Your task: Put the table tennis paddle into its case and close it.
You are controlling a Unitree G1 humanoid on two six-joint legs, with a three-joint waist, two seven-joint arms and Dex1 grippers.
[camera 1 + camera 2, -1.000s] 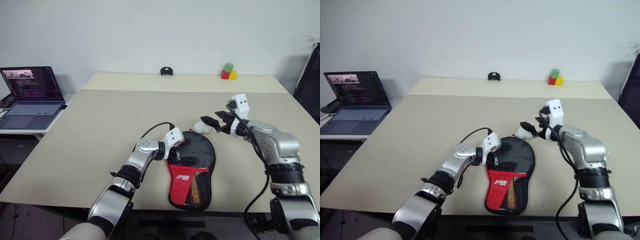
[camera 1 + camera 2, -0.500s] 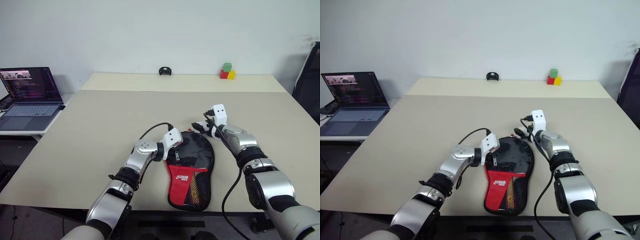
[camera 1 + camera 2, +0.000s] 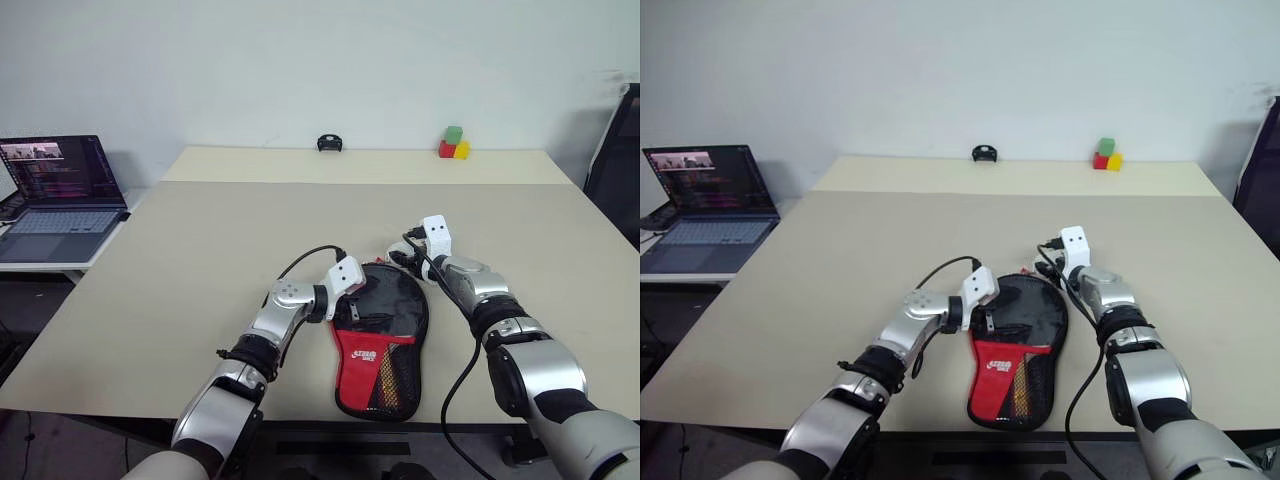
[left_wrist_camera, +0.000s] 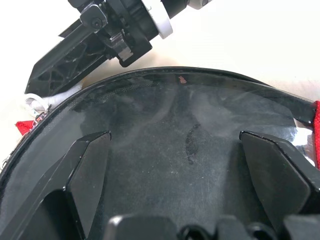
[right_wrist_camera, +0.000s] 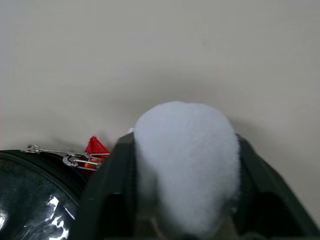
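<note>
The case (image 3: 378, 345) lies flat near the table's front edge, with its red lettered panel and mesh pocket toward me. Something light and wooden shows through the mesh (image 3: 386, 376), so the paddle looks to be inside. My left gripper (image 4: 175, 145) rests open on the case's glossy black round part (image 4: 190, 125). My right gripper (image 3: 402, 258) sits at the case's far right rim. Its fingers (image 5: 107, 190) press both sides of a small white ball (image 5: 187, 150). The zipper pull (image 5: 75, 160) lies just beside it.
An open laptop (image 3: 60, 185) stands on a side table at the left. Red, green and yellow blocks (image 3: 452, 145) and a small black object (image 3: 328, 143) sit at the far edge of the table (image 3: 200, 230). A dark chair (image 3: 620, 160) stands at the right.
My right arm dropped down and leftward to the case's far rim, and its fingers closed in around the white ball. The left gripper stayed on the case.
</note>
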